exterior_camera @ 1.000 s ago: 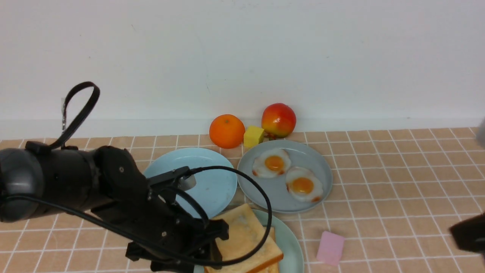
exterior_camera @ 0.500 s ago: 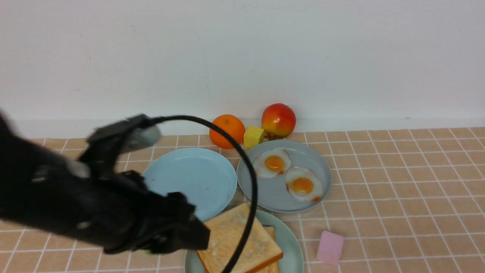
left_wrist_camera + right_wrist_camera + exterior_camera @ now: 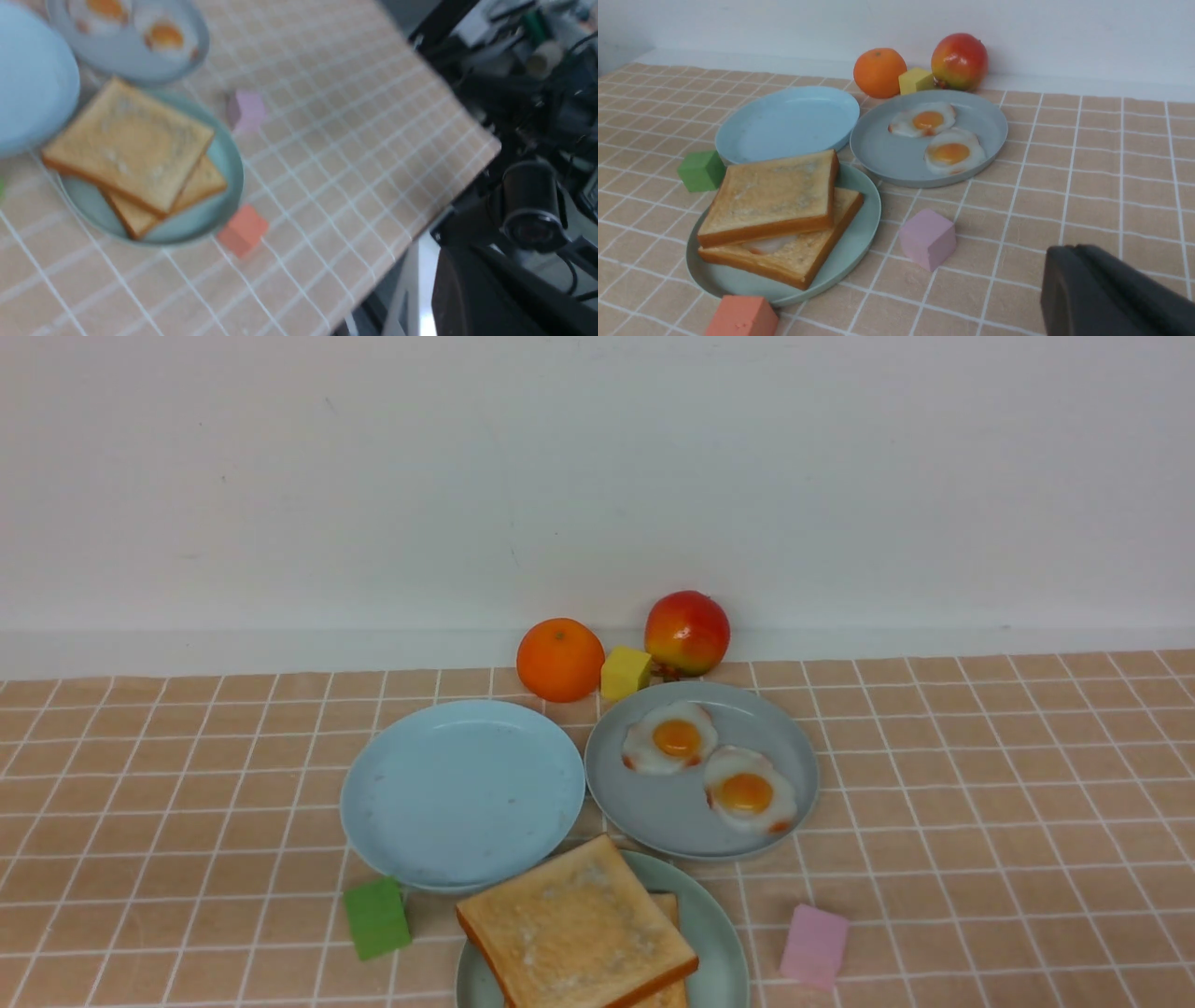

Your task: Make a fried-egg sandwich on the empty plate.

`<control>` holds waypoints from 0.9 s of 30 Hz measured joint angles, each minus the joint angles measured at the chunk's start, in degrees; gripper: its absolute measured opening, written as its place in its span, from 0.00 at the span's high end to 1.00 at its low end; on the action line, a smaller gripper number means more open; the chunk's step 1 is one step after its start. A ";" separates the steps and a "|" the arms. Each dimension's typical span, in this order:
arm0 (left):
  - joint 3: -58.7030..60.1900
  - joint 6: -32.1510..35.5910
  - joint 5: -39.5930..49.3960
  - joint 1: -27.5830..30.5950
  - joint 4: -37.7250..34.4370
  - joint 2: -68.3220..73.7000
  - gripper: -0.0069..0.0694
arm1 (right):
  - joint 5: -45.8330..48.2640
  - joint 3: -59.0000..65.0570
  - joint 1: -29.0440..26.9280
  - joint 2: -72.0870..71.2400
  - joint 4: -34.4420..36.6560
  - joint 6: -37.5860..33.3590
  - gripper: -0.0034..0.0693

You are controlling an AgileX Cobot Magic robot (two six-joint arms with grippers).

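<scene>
On the left side of the bench [image 3: 140, 784] sits a small green block [image 3: 376, 918]. Just behind it is the light-blue plate [image 3: 462, 791], and nothing is on it.

Near the middle, at the front edge, is the mint-green plate [image 3: 859, 233]. The sandwich is here. Two toast slices are stacked on it. The top toast [image 3: 773, 196] lies a bit crooked over the bottom toast [image 3: 810, 254]. In the right wrist view, a bit of white peeks out between them, so the fried egg [image 3: 768, 243] looks to be inside. An orange-red block [image 3: 740, 317] sits just in front of this plate.

Behind the plates, by the wall, are an orange [image 3: 560, 659], a yellow block [image 3: 625, 673] and a red and yellow fruit [image 3: 687, 632].

A bit more to the right is the grey-blue plate [image 3: 794, 775] with two more fried eggs on it, lying side by side. A pink block [image 3: 815, 945] sits in front of that plate.

No arm shows over the bench in the front view. The left fingers are a dark shape at the lower right corner of the left wrist view, and they are closed on nothing. The right fingers [image 3: 1101, 294] are a dark shape at the picture's corner, pressed together and holding nothing.

I think the sandwich is made and nothing big is left to do
</scene>
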 joint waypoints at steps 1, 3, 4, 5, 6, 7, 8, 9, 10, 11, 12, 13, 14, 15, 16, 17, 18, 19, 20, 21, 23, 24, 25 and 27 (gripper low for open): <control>0.00 0.00 -0.09 0.00 0.21 -0.42 0.93 | 0.00 0.06 0.00 0.00 0.00 0.00 0.97; 0.00 0.05 -0.95 0.00 3.21 -1.61 0.93 | 0.00 0.12 0.00 -0.04 0.00 0.00 0.96; 0.00 0.05 -1.00 0.00 4.61 -1.62 0.93 | 0.00 0.12 0.00 -0.04 0.00 0.00 0.96; 0.00 0.05 -1.15 0.00 5.99 -1.62 0.93 | 0.00 0.12 0.00 -0.04 0.00 0.00 0.96; 0.00 0.05 -1.15 0.00 7.55 -1.62 0.93 | 0.00 0.12 0.00 -0.04 0.00 0.00 0.96; 0.00 0.05 -1.15 0.00 8.66 -1.62 0.93 | 0.00 0.12 0.00 -0.04 0.00 0.00 0.96; 0.00 0.05 -1.15 0.00 9.31 -1.62 0.93 | 0.00 0.12 0.00 -0.04 0.00 0.00 0.96; 0.00 0.05 -1.15 0.00 10.14 -1.62 0.93 | 0.00 0.12 0.00 -0.04 0.00 0.00 0.96; 0.00 0.05 -1.15 0.00 10.87 -1.62 0.93 | 0.00 0.12 0.00 -0.04 0.00 0.00 0.95; 0.00 0.05 -1.15 0.00 11.43 -1.62 0.93 | 0.00 0.12 0.00 -0.04 0.00 0.00 0.95; 0.00 0.05 -1.15 0.00 11.52 -1.62 0.93 | 0.00 0.12 0.00 -0.04 0.00 0.00 0.95; 0.00 0.05 -1.15 0.00 12.16 -1.62 0.93 | 0.00 0.12 0.00 -0.04 -0.03 0.00 0.95; 0.00 0.05 -1.15 0.00 12.42 -1.62 0.93 | 0.00 0.12 0.00 -0.04 -0.03 0.00 0.95; 0.00 0.05 -1.15 0.00 12.63 -1.62 0.93 | 0.00 0.12 0.00 -0.04 -0.03 0.00 0.95; 0.00 0.05 -1.21 0.00 12.77 -1.62 0.93 | 0.00 0.12 0.00 -0.04 -0.03 0.00 0.95; 0.28 0.18 -1.54 0.00 12.95 -1.62 0.93 | 0.00 0.12 0.00 -0.04 -0.03 0.00 0.95; 0.81 0.64 -2.50 0.00 13.59 -1.62 0.93 | 0.05 0.12 0.00 -0.04 -0.03 0.00 0.95; 0.81 0.73 -2.50 0.00 13.80 -1.62 0.93 | 0.05 0.12 0.00 -0.04 -0.03 0.00 0.95; 2.23 0.91 -4.97 0.25 16.16 -2.13 0.93 | 0.05 0.12 0.00 -0.04 0.03 0.00 0.95; 3.81 0.57 -7.37 0.98 18.26 -2.96 0.93 | 0.05 0.12 0.00 -0.04 0.03 0.00 0.95; 9.54 -3.53 -13.73 4.30 24.52 -6.28 0.93 | 0.05 0.12 0.00 -0.04 -0.04 0.00 0.95; 10.12 -3.53 -14.33 4.30 24.52 -6.67 0.93 | 0.05 0.12 0.00 -0.04 -0.04 0.00 0.95; 14.63 -8.26 -18.80 6.93 29.34 -10.08 0.93 | 0.05 0.12 0.00 -0.04 -0.10 0.00 0.95; 22.03 -14.64 -25.14 10.05 35.09 -14.84 0.93 | 0.05 0.12 0.00 -0.04 -0.20 0.00 0.94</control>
